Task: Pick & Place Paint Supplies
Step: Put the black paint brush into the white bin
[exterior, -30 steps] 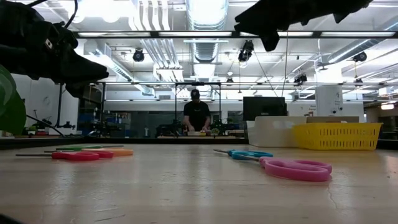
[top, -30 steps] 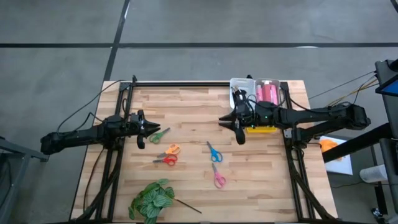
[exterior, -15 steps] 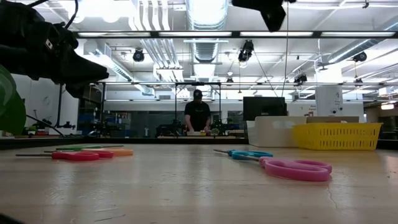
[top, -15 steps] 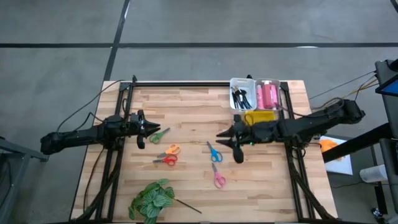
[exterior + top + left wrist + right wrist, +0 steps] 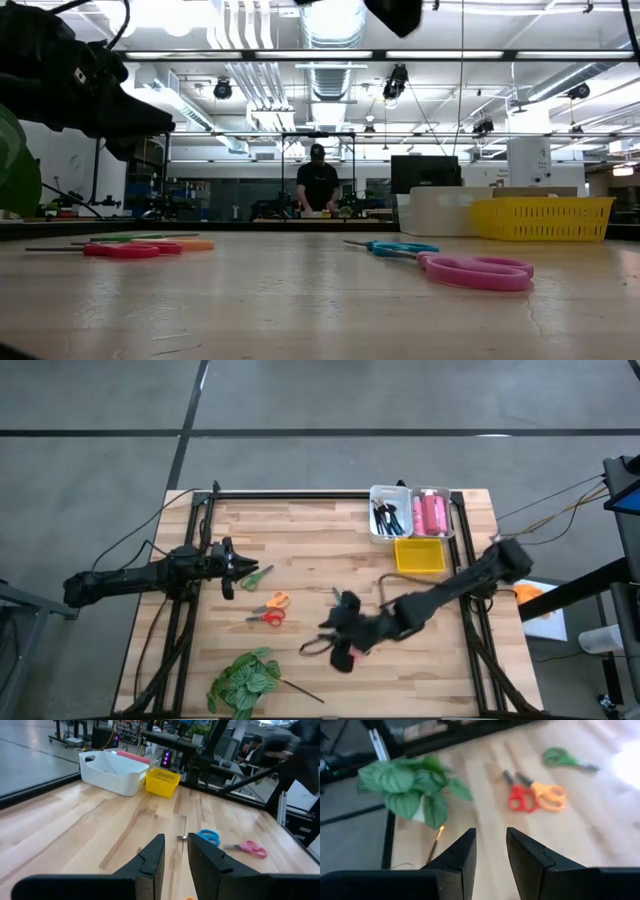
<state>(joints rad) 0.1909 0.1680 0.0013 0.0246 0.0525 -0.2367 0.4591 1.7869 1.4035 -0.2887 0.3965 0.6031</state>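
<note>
Several small scissors lie flat on the wooden table: green [image 5: 258, 575], orange [image 5: 276, 600], red [image 5: 268, 617], blue [image 5: 395, 247] and pink [image 5: 476, 271]. Pink tubes [image 5: 432, 512] and dark brushes [image 5: 388, 516] lie in white bins at the far right. One thin brush [image 5: 300, 691] lies beside the plant. My right gripper [image 5: 325, 643] hangs open in the air over the table's near middle, above the pink scissors, with nothing between its fingers [image 5: 490, 837]. My left gripper [image 5: 240, 565] waits at the left, open by a narrow gap [image 5: 172, 845] and empty.
A green leafy plant [image 5: 243, 680] lies at the near left. A yellow basket [image 5: 420, 555] stands in front of the white bins [image 5: 390, 510] at the far right. Bare wood lies in the far middle and near right. A person stands far back in the room [image 5: 316, 185].
My right gripper has swung from beside the yellow basket at the far right toward the table's near edge and left, passing over the blue scissors to above the pink ones, and has tipped further down. Its finger gap looks unchanged. The scissors have stayed where they were.
</note>
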